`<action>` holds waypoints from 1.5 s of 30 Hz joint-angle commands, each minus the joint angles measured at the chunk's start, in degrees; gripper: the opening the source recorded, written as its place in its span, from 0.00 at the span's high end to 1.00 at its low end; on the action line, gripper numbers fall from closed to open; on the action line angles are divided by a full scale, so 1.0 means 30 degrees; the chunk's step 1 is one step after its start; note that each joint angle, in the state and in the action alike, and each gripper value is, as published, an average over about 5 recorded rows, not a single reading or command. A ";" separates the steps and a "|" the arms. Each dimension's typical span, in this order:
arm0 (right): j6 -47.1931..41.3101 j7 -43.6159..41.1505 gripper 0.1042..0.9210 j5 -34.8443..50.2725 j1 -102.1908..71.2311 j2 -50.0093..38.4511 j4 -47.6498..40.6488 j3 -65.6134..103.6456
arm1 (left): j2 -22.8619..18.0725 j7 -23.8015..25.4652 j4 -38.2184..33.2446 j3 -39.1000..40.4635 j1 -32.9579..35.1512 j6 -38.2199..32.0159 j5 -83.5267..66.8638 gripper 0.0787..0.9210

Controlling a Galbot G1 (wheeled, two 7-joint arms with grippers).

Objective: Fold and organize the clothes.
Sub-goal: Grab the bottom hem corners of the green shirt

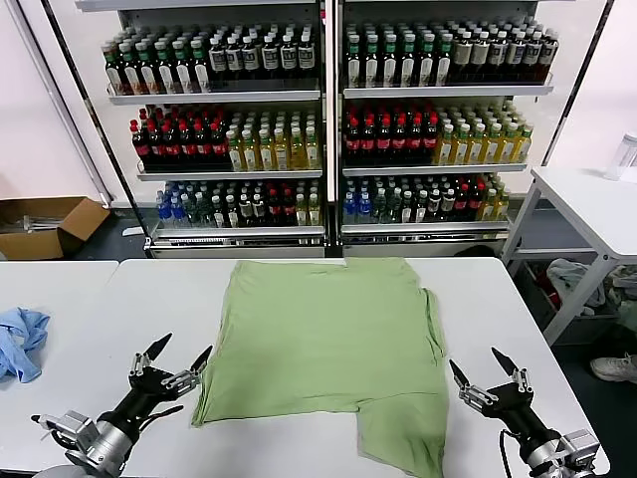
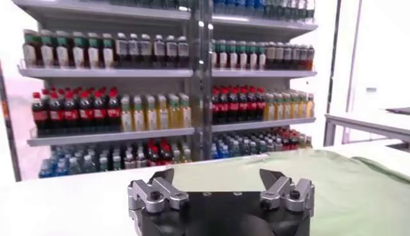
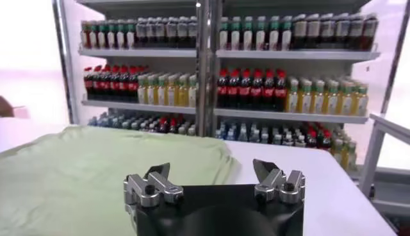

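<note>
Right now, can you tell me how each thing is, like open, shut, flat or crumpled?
Green shirt: spread flat on the table, not folded.
Blue cloth: crumpled, apart from the shirt.
Left gripper: open, empty, beside the shirt.
Right gripper: open, empty, beside the shirt.

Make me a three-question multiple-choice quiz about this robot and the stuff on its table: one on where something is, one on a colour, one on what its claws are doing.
1. Where does the light blue cloth lie?
A. On the shirt
B. Near the table's left edge, apart from the shirt
C. In the right gripper

2. What colour is the shirt?
A. Light green
B. Red
C. Dark grey

3. How do the left gripper and right gripper stand?
A. Both shut on the shirt
B. One open, one shut
C. Both open, holding nothing

Answers:
1 B, bare table separates the cloth from the shirt.
2 A, it spreads pale green across the tabletop.
3 C, each one's fingers are spread beside the shirt with nothing between them.
</note>
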 commanded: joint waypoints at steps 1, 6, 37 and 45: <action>-0.0253 0.0150 0.12 0.0334 -0.0858 -0.1169 0.0570 -0.0588 | 0.2730 -0.1411 -0.0833 0.1461 0.0934 0.1298 -0.0465 0.12; -0.0827 0.0397 0.12 0.0540 -0.2850 -0.2790 0.1431 -0.0759 | 0.4705 -0.2777 -0.1235 0.1782 0.1446 0.3243 -0.1740 0.12; -0.2566 0.0976 0.42 -0.1351 -0.4075 -0.3499 0.0028 -0.3789 | 0.5318 -0.4593 0.1449 0.2543 0.0786 0.5294 -0.4274 0.12; -0.2535 0.1031 0.71 -0.1153 -0.4064 -0.3470 0.0106 -0.3745 | 0.4993 -0.4555 0.0712 0.2966 0.1586 0.5332 -0.4171 0.12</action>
